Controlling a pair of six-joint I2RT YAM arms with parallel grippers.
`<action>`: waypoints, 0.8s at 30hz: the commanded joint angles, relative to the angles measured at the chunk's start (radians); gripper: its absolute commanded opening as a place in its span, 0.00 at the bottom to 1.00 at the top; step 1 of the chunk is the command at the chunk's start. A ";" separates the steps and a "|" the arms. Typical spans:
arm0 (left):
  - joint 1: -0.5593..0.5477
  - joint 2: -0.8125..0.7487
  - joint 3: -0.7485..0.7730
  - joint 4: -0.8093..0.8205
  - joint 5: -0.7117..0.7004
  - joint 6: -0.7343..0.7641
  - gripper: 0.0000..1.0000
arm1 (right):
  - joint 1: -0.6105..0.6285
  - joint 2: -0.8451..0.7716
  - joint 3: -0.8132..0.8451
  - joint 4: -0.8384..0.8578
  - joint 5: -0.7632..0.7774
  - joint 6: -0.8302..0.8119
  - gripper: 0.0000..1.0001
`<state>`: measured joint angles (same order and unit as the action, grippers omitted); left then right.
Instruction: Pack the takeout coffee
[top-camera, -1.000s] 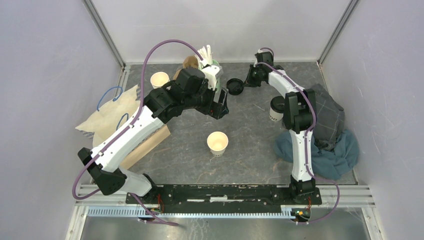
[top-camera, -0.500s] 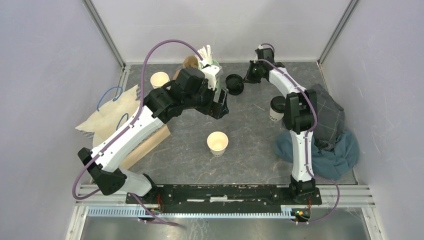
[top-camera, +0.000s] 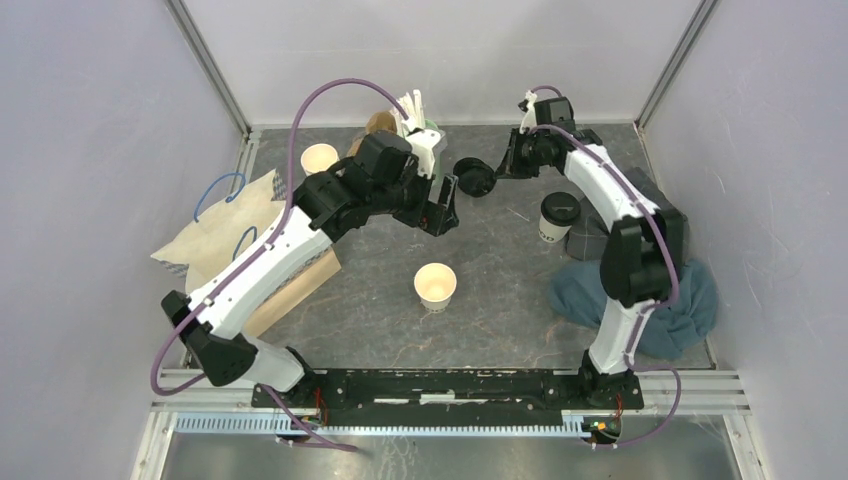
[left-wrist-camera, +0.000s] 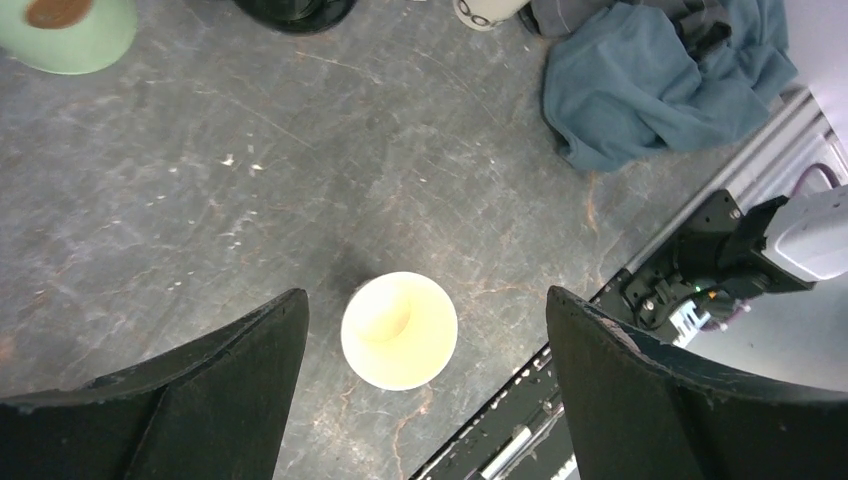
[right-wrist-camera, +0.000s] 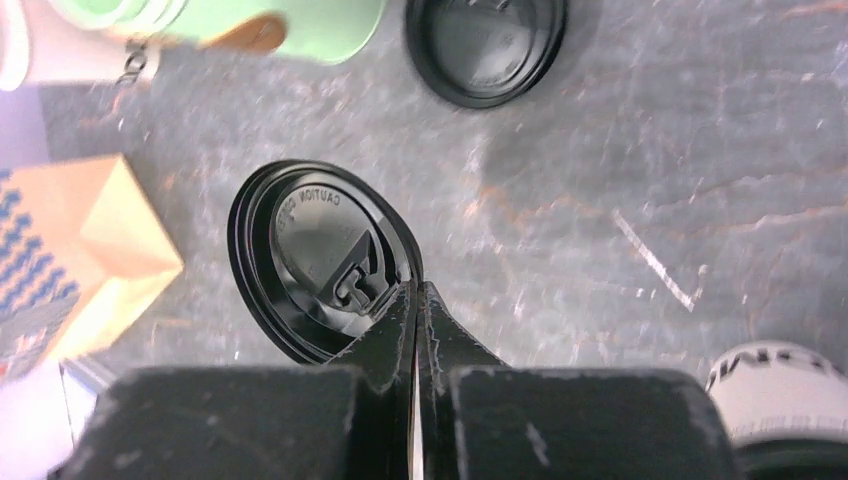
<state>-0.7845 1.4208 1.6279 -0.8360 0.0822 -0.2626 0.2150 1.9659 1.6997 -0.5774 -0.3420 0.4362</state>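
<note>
The takeout coffee (top-camera: 558, 215), a white printed cup with a black lid, stands at the right by the cloth; its top shows in the right wrist view (right-wrist-camera: 790, 385). My right gripper (top-camera: 492, 175) (right-wrist-camera: 418, 285) is shut on the rim of a loose black lid (top-camera: 472, 178) (right-wrist-camera: 320, 255), held tilted above the table. My left gripper (top-camera: 443, 205) (left-wrist-camera: 425, 295) hangs open over a lidless white cup (top-camera: 435, 285) (left-wrist-camera: 400, 330), well above it, touching nothing.
A second black lid (right-wrist-camera: 485, 45) lies on the table near a green cup (top-camera: 420, 125) (left-wrist-camera: 65, 30). Another lidless cup (top-camera: 319, 157) stands back left. A paper bag (top-camera: 230, 235) lies left. A blue cloth (top-camera: 650, 300) (left-wrist-camera: 660, 80) is heaped right.
The right gripper closed on the lid's rim and raised it, tilting it. The right arm's elbow swung out to the right, uncovering the takeout coffee. The left arm barely moved.
</note>
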 joint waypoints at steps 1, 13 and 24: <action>0.003 0.086 0.048 0.012 0.111 0.040 0.93 | 0.027 -0.202 -0.101 -0.072 -0.072 -0.089 0.00; -0.182 0.306 0.243 -0.092 -0.112 0.255 0.79 | 0.074 -0.385 -0.352 -0.098 -0.240 -0.133 0.00; -0.307 0.368 0.156 -0.077 -0.288 0.372 0.68 | 0.074 -0.410 -0.359 -0.111 -0.313 -0.103 0.00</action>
<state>-1.0912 1.7840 1.8091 -0.9333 -0.1207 0.0277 0.2909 1.6066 1.3186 -0.7052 -0.6029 0.3359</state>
